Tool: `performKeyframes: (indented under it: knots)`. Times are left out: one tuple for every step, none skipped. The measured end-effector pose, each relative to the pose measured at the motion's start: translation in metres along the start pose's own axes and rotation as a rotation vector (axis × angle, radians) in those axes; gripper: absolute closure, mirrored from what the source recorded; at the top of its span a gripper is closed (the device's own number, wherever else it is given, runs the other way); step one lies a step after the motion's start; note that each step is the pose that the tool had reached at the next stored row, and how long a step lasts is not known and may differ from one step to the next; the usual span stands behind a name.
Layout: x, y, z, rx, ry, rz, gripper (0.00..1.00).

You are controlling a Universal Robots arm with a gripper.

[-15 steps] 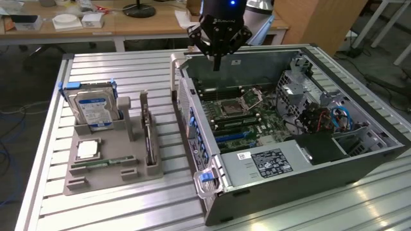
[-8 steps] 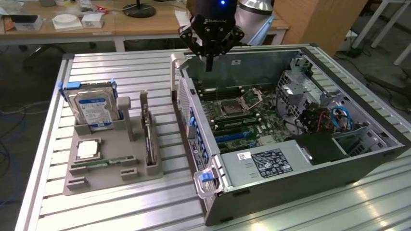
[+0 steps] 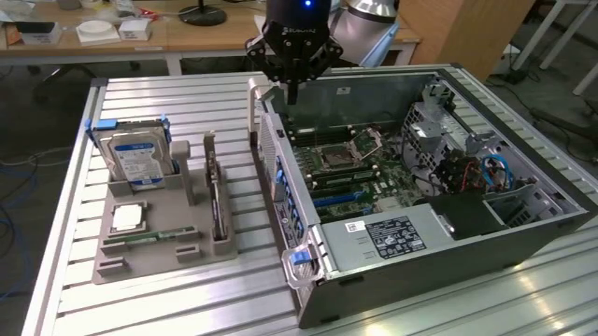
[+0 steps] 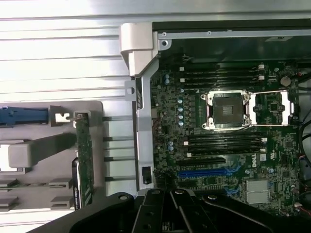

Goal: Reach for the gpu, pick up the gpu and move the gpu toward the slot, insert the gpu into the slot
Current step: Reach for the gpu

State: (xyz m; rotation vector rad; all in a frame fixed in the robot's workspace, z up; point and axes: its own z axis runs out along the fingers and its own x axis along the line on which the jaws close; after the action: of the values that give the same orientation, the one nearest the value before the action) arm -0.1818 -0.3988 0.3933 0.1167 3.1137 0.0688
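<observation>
Hovering high over the rear corner of the open PC case (image 3: 421, 280), the end effector (image 3: 291, 87) is touching nothing and sitting well apart from the gpu (image 3: 217, 203). Its fingers look pressed together with nothing between them, though they're dark on dark, so that's a best read. Judging by that, the reach is the step in hand and is barely under way.

The gpu is standing on its long edge in the grey holder tray (image 3: 154, 262) on the counter (image 3: 187, 98), on the tray side nearest the case.

Doing the reach well:
- fingers need spreading before the descent
- jaws should be lining up across the thin card, not along it
- the approach should be coming straight down onto the top edge near mid-length, so the card isn't tipping in its groove

What's crowding it:
- the case's rear wall (image 3: 271, 161) is running just beside the tray, leaving little room on that side
- a grey upright post (image 3: 192, 168) of the tray is standing near the card's other face
- the hard drive (image 3: 138, 159) is standing beyond that post
- the memory stick (image 3: 150, 238) and the processor chip (image 3: 126, 218) are lying flat and low, out of the way

Inside the case the blue slot (image 4: 201, 172) is lying bare, with nothing seated in it.
</observation>
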Motion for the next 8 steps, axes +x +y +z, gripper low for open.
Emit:
performKeyframes:
  knots:
    - [0.002,-0.0002,0.0,-0.0001,0.0,0.0,0.9]
    - [0.005,-0.0004,-0.0001,-0.0001,-0.0001,0.0,0.9]
    - [0.007,-0.0006,-0.0002,0.0,0.0,0.0,0.9]
    - [0.009,-0.0007,-0.0002,0.0,0.0,0.0,0.9]
    - [0.012,-0.0009,-0.0003,0.0,0.0,0.0,0.9]
    - [0.014,-0.0011,-0.0004,0.0,0.0,0.0,0.9]
    - [0.016,-0.0012,-0.0004,0.0,0.0,0.0,0.9]
    - [0.019,-0.0014,-0.0005,0.0,0.0,0.0,0.9]
